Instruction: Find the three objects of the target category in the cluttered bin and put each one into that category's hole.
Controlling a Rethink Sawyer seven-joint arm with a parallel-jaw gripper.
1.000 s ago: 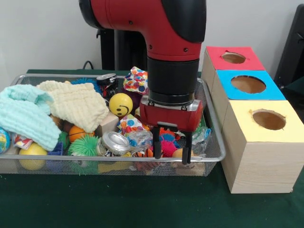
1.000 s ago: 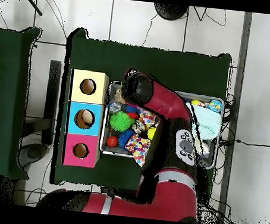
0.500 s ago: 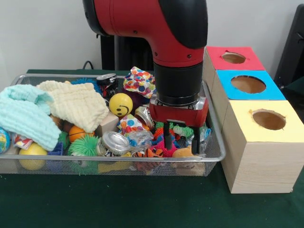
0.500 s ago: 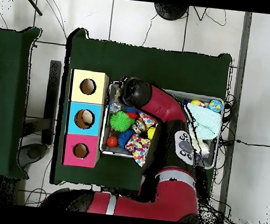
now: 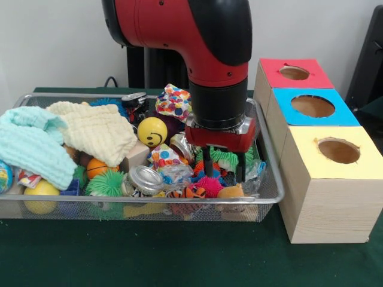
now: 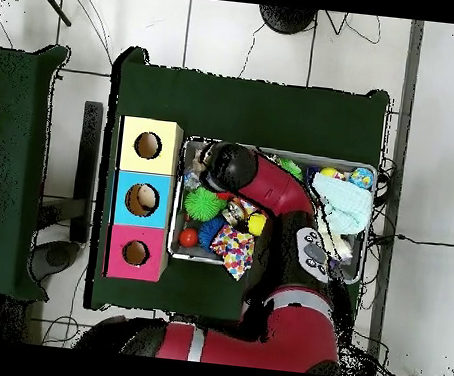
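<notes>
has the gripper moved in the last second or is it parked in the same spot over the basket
Yes. In the front view the gripper has moved back and down: its fingertips, earlier near the wire basket front rim, now hang above the spiky toys, fingers apart and empty.

One wire bin point(image 5: 268, 179) sits on the desk point(image 5: 179, 257), and beside it stand three boxes: one red point(image 5: 294, 75), one blue point(image 5: 312, 107), one yellow point(image 5: 335, 152), each with one round hole. In the bin lie two cloths, one cream point(image 5: 96, 131) and one mint point(image 5: 33, 146). At least three spiky balls show: green point(image 5: 108, 182), pink point(image 5: 209, 185) and another green point(image 5: 226, 159). There is one smiley ball point(image 5: 152, 131), one orange ball point(image 5: 96, 167) and several cans point(image 5: 145, 178).
</notes>
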